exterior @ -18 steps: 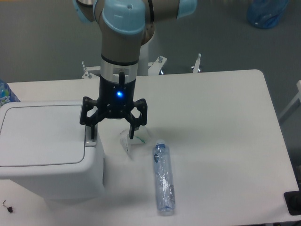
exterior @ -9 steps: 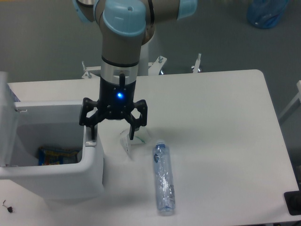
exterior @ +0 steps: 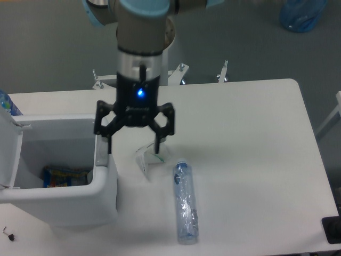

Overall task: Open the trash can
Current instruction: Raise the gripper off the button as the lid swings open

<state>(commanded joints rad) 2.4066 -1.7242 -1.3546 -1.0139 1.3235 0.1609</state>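
Note:
The trash can (exterior: 80,200) is a large white boxy bin at the table's left front. Its lid (exterior: 9,154) stands swung up at the left edge, leaving the inside exposed. A colourful wrapper (exterior: 64,176) lies at the bottom. My gripper (exterior: 133,144) hangs open just above the can's right rim, fingers spread wide. The left fingertip (exterior: 108,145) hovers over the rim's latch area, and the right fingertip (exterior: 159,146) is over the table. Nothing is held between them.
A clear plastic bottle (exterior: 185,204) lies on the table right of the can. A small crumpled clear plastic piece (exterior: 148,157) sits under the gripper. A blue bottle (exterior: 6,105) peeks in at the far left edge.
The lid sprang from shut to fully up over the last second. My gripper has since risen slightly and shifted a little right, away from the latch.

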